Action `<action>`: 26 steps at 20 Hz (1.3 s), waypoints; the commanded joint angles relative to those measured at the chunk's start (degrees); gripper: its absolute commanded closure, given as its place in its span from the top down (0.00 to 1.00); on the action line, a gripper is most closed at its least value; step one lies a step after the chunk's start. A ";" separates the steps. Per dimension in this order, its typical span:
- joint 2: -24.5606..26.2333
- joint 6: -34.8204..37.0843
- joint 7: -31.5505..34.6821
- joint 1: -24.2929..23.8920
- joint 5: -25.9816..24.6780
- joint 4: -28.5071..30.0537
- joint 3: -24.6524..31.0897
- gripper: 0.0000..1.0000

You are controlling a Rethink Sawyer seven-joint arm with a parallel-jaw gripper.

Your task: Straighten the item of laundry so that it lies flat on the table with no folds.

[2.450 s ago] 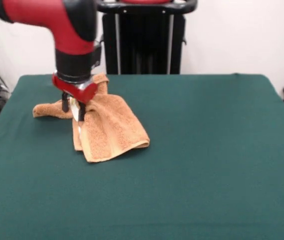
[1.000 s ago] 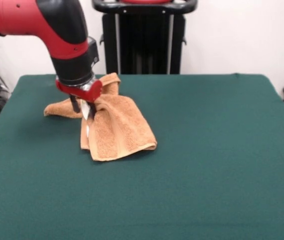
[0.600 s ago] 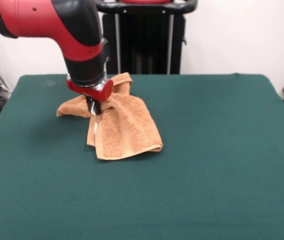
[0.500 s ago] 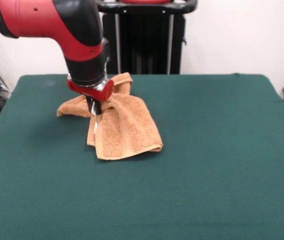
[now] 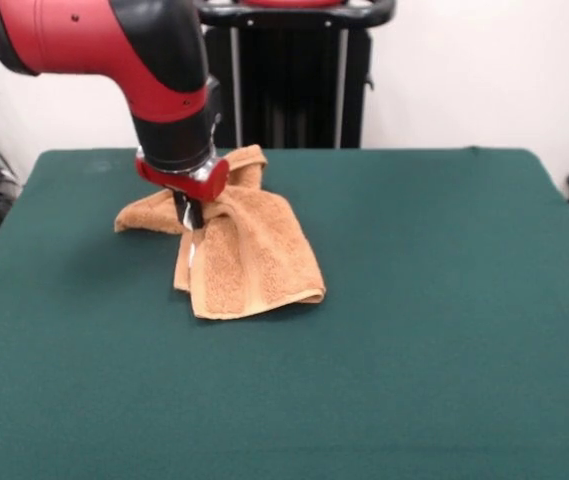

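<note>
Near part of the table [image 5: 384,400]: bare dark green felt-like cloth, matte, no creases showing.

Towel [image 5: 249,255]: sits left of centre, toward the far half of the table. Over the last couple of seconds the whole bundle has moved to the right across the felt, together with the arm; in the last half second it has hardly moved at all. Its shape is almost unchanged by the drag: the near flap hangs down and ends in a thick doubled hem resting on the felt, a second wing trails off to the left, and a rumpled peak rises at the far side. Judgement: the pull has relocated the towel rather than opened it, so the folds remain and the task is not far along.

Material: orange-tan terry, fluffy looped pile, soft and limp; it drapes in rounded folds, not sharp creases. A sliver of white shows at the left edge of the near flap, probably a tag.

Gripper [image 5: 192,215]: dark fingers come down from a red collar and appear pinched together on the towel near its top left fold, with cloth bunched around them.

Arm [image 5: 114,40]: glossy red and black shell, rounded elbow, descending from upper left.
</note>
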 commanded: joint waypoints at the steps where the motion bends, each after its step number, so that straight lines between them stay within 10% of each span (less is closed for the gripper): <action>1: -0.89 3.96 -2.45 2.97 1.26 4.88 2.40 0.00; 13: -15.74 7.34 -3.99 -0.06 9.07 8.53 6.24 0.00; 20: -9.32 -11.64 7.60 3.79 3.68 5.87 -0.79 0.00; 26: -9.75 -11.89 5.58 3.38 5.21 3.83 -1.33 0.00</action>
